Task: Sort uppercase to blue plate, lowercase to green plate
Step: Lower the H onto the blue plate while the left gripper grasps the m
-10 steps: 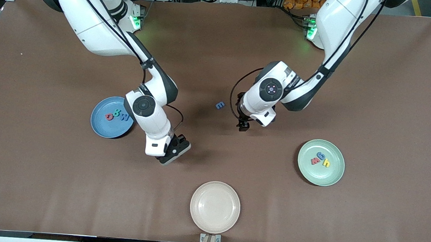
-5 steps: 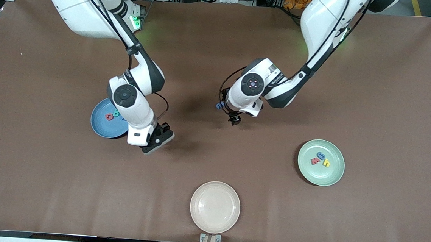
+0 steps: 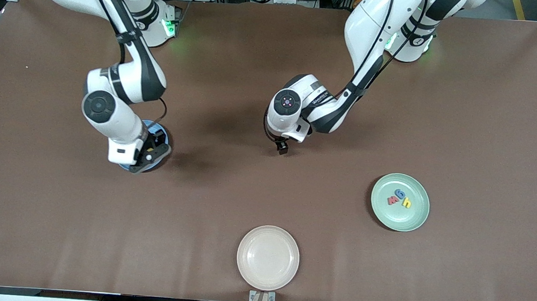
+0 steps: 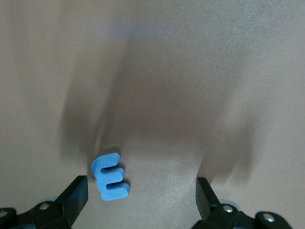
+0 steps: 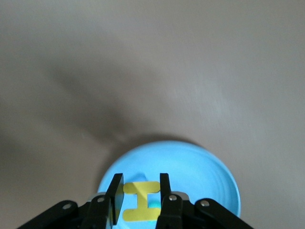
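My right gripper [image 3: 148,153] hangs over the blue plate [image 3: 164,137], which its hand mostly covers in the front view. It is shut on a yellow uppercase H [image 5: 139,200], held above the blue plate [image 5: 200,176] in the right wrist view. My left gripper [image 3: 282,147] is open low over the middle of the table. A blue m-like lowercase letter [image 4: 109,176] lies on the mat between its fingers [image 4: 76,195], close to one of them. The front view hides this letter under the left hand. The green plate [image 3: 415,221] holds a red w [image 3: 393,200], a blue g [image 3: 400,193] and a yellow h [image 3: 406,203].
A cream plate [image 3: 268,257] sits near the table's front edge, nearer to the front camera than both grippers. A bit of teal [image 5: 153,206] shows under the H on the blue plate. Brown mat surrounds all three plates.
The right arm has swung toward its own end of the table and now hangs over the blue plate. The left gripper has moved over the blue m-like letter, covering it in the front view.
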